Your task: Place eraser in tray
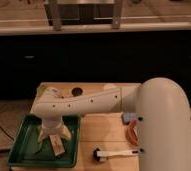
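The dark green tray (24, 152) lies at the front left of the wooden table (101, 127). The tan eraser (57, 145) lies flat inside the tray, right of its middle. My gripper (54, 137) points down over the tray, directly above the eraser. Its fingers (65, 133) are spread open on either side of the eraser's far end. My white arm reaches in from the right and hides the back of the tray.
A white-handled tool with a black head (114, 153) lies at the table's front, right of the tray. An orange bowl (132, 131) and a small blue block (126, 118) sit partly behind my arm. A dark round spot (77, 91) is at the back.
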